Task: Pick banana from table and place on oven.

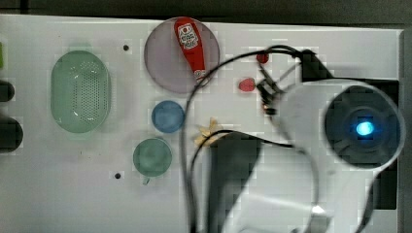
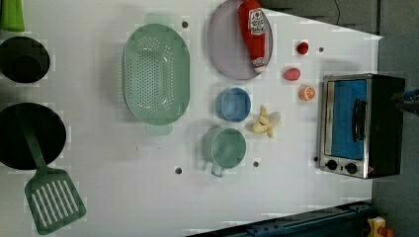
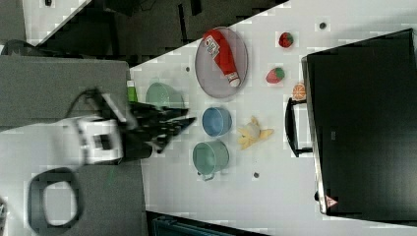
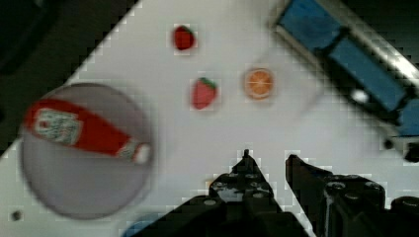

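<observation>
White desk [image 2: 148,197] fills the left view, with the banana [image 2: 266,122] lying near the frame's centre, just right of the blue bowl [image 2: 232,104] and above-right of the green cup [image 2: 225,147], well apart from the oven [image 2: 363,123] at the right edge. At the right view's left, the tool [image 3: 184,123] hangs empty, fingers slightly apart, pointing toward the bowl.
</observation>
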Robot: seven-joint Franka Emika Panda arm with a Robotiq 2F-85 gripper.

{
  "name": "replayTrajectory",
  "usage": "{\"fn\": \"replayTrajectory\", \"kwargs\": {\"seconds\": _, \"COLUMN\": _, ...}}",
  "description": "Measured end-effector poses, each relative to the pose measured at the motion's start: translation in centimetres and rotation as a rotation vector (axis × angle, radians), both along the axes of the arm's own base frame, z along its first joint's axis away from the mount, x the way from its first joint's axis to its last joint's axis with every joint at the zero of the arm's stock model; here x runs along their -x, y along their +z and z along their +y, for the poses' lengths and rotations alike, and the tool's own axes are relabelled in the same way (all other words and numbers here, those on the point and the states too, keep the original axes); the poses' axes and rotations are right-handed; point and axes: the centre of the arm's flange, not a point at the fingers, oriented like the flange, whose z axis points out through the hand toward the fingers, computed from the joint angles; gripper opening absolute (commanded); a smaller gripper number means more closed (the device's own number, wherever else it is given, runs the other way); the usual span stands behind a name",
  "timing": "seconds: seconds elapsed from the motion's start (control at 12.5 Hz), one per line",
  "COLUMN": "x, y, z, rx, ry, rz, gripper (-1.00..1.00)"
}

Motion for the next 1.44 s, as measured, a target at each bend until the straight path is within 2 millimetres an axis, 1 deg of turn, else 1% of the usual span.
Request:
{"fn": "replayTrajectory", "kwargs": {"seconds": 0.16, "x": 0.5, "y": -3.5, "z": -6.3, "rx": -0.021, "ry": -0.054, "rz": 0.050, "gripper": -0.50}}
{"fn": "replayTrajectory", "kwargs": {"seconds": 0.32, "x": 2.0, "y": -7.3, "z": -12.2, "rx": -0.018, "ry": -0.087, "rz": 0.104, "gripper": -0.50}}
{"fn": "replayTrajectory", "kwargs": {"seconds": 0.4, "x": 2.3, "y": -8.9, "z": -15.0, "rx": -0.004, "ry": -0.106, "rz": 0.103, "gripper": -0.50}}
{"fn": "replayTrajectory", "kwargs": {"seconds": 0.48, "x": 2.6, "y": -10.4, "z": -17.5, "rx": 0.027, "ry": -0.121, "rz": 0.090, "gripper": -0.50}}
{"fn": "replayTrajectory", "kwargs": {"seconds": 0.56, "x": 2.9, "y": -11.3, "z": -19.3, "rx": 0.058, "ry": -0.116, "rz": 0.076, "gripper": -0.50}}
{"fn": "replayTrajectory", "kwargs": {"seconds": 0.64, "x": 3.3, "y": -12.0, "z": -20.6, "rx": 0.072, "ry": -0.114, "rz": 0.079, "gripper": -0.50}}
{"fn": "replayTrajectory", "kwargs": {"seconds": 0.8, "x": 4.4, "y": -13.3, "z": -22.0, "rx": 0.072, "ry": -0.116, "rz": 0.111, "gripper": -0.50}}
{"fn": "replayTrajectory", "kwargs": {"seconds": 0.88, "x": 4.7, "y": -13.8, "z": -22.5, "rx": 0.072, "ry": -0.114, "rz": 0.116, "gripper": -0.40}}
{"fn": "replayTrajectory", "kwargs": {"seconds": 0.96, "x": 4.7, "y": -14.2, "z": -23.1, "rx": 0.090, "ry": -0.099, "rz": 0.126, "gripper": -0.21}}
{"fn": "replayTrajectory", "kwargs": {"seconds": 1.04, "x": 4.7, "y": -14.8, "z": -23.1, "rx": 0.095, "ry": -0.083, "rz": 0.143, "gripper": 0.02}}
{"fn": "replayTrajectory", "kwargs": {"seconds": 1.2, "x": 4.4, "y": -16.0, "z": -22.3, "rx": 0.091, "ry": -0.060, "rz": 0.163, "gripper": 0.47}}
{"fn": "replayTrajectory", "kwargs": {"seconds": 1.28, "x": 4.2, "y": -16.0, "z": -21.8, "rx": 0.088, "ry": -0.049, "rz": 0.166, "gripper": 0.70}}
{"fn": "replayTrajectory", "kwargs": {"seconds": 1.36, "x": 3.8, "y": -15.7, "z": -21.4, "rx": 0.090, "ry": -0.041, "rz": 0.157, "gripper": 0.93}}
{"fn": "replayTrajectory", "kwargs": {"seconds": 1.44, "x": 3.2, "y": -15.2, "z": -21.0, "rx": 0.097, "ry": -0.027, "rz": 0.157, "gripper": 1.00}}
